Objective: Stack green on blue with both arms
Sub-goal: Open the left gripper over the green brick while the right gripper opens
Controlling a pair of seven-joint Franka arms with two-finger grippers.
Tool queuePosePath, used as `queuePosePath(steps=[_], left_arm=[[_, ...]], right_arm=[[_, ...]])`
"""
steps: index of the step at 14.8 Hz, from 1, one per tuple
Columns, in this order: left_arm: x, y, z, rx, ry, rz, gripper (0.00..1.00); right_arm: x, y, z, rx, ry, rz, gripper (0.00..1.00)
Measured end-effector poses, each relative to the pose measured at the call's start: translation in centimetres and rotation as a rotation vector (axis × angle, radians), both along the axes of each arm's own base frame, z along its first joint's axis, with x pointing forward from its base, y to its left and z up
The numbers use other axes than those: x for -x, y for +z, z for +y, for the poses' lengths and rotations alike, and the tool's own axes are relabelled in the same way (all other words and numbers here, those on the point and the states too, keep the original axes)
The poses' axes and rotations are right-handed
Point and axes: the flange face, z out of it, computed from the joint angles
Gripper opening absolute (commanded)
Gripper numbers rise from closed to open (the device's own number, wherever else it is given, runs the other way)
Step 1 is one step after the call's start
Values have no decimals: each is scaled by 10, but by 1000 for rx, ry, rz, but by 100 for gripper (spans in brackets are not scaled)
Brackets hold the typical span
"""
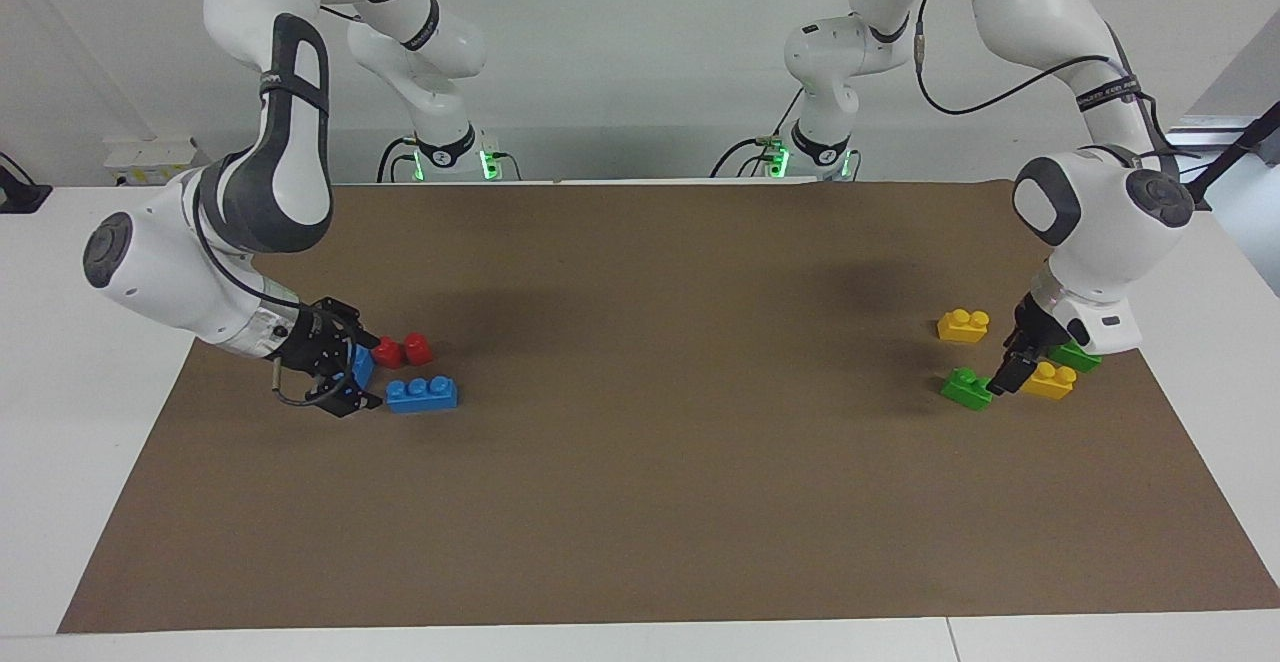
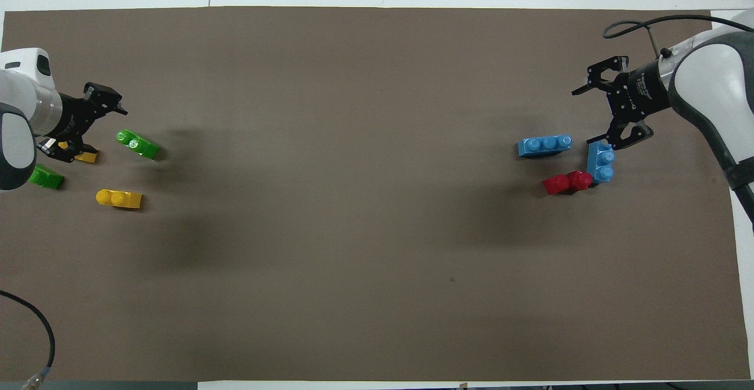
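Two green bricks lie toward the left arm's end of the table: one (image 1: 965,388) (image 2: 137,144) farther from the robots, the other (image 1: 1075,355) (image 2: 46,177) nearer the edge. My left gripper (image 1: 1005,377) (image 2: 97,126) is open and well above the table, near the farther green brick, holding nothing. Two blue bricks lie toward the right arm's end. My right gripper (image 1: 350,382) (image 2: 589,116) is open and over the end of the slanted blue brick (image 1: 365,360) (image 2: 601,163), partly hiding it; I cannot tell whether they touch. The other blue brick (image 1: 421,394) (image 2: 545,145) lies free beside it.
Two red bricks (image 1: 403,350) (image 2: 567,182) sit against the slanted blue brick, on the side nearer to the robots. One yellow brick (image 1: 963,325) (image 2: 119,198) lies nearer to the robots than the green ones; another yellow brick (image 1: 1048,380) (image 2: 87,156) sits between them. A brown mat (image 1: 650,442) covers the table.
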Motion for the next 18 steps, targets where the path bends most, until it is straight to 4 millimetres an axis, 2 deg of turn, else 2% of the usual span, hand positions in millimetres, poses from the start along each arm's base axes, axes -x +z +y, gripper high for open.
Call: queuePosePath(steps=[2, 6, 10, 15, 18], left_arm=[[-9, -11, 1, 2, 2, 0, 100], [-12, -29, 5, 4, 34, 1, 100], [-5, -48, 14, 7, 91, 7, 100], [1, -62, 13, 11, 149, 5, 100], [7, -74, 11, 12, 162, -2, 100]], right_arm=[[0, -2, 0, -1, 0, 3, 100], [-1, -13, -6, -3, -9, 18, 100], [-3, -30, -10, 5, -30, 8, 100], [4, -54, -9, -29, -66, 28, 100], [10, -70, -16, -51, -113, 33, 100]])
